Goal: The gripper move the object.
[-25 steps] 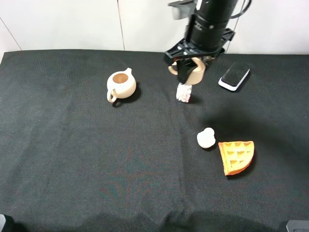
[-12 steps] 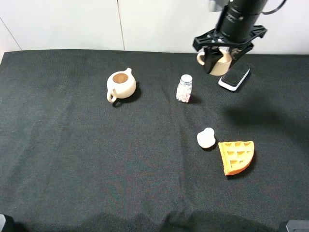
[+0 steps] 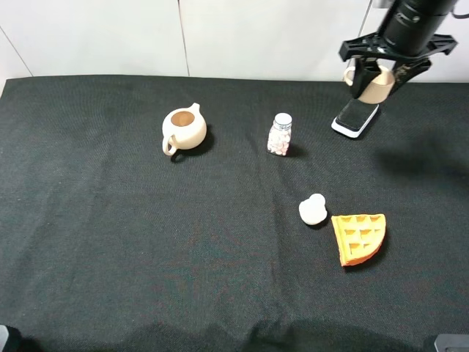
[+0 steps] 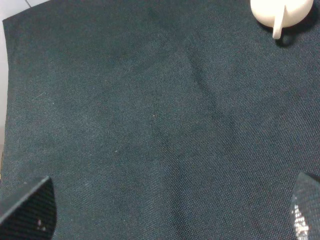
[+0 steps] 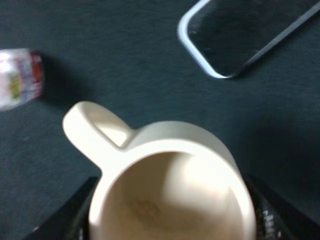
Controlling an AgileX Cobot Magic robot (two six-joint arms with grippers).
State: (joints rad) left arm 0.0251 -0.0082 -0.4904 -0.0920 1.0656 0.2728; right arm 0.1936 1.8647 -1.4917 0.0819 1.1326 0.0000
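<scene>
The cup is held clear of the table by the right gripper, whose jaws are closed against 2 opposite sides of the cup. In the right wrist view the black fingers are seen pressed to the cream wall, 1 on each side. The cup is upright, with its tan inside turned up to the wrist camera.

It is carried in the air close to the far end of the phone. It is not straight above the phone. A pill bottle is stood to the left of the phone, and the cup's loop handle is turned toward that side. A teapot is set much further left of the phone. A white lump and an orange waffle wedge are laid well nearer the camera than the phone, just beside each other.

The left gripper is spread wide, with nothing held between its jaws.
</scene>
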